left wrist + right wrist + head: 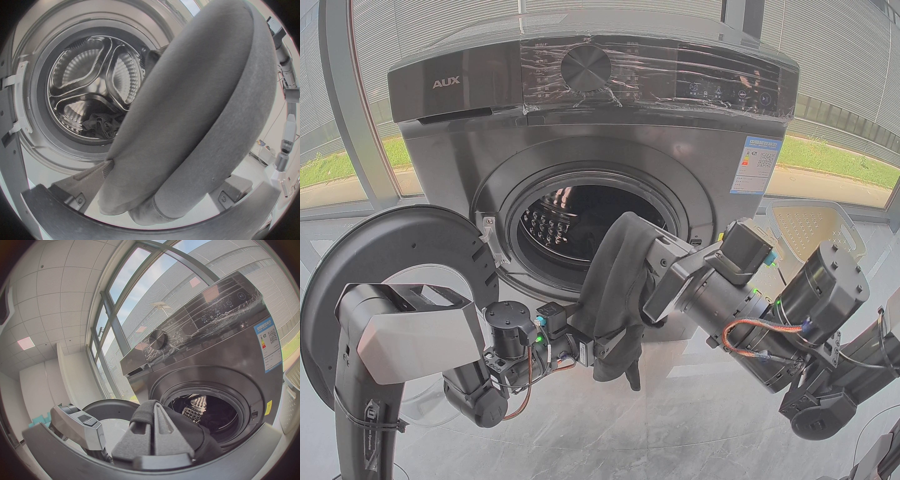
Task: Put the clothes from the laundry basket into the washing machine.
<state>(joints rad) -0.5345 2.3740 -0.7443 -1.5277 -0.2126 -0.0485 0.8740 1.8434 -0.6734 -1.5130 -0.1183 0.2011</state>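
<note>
Garment [612,275] held at washer opening [562,225], frame centre
Right claw [154,424] clamped on its top to lift it in; left claw [610,345] apart around the hanging tail, likely steadying it

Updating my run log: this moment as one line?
right gripper: shut on dark garment | left gripper: open around its lower part | washer: door open | drum: dark clothing inside

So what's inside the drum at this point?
A crumpled dark garment lies at the bottom of the drum. The grey garment hanging in front covers part of the opening, so anything behind it cannot be seen.
</note>
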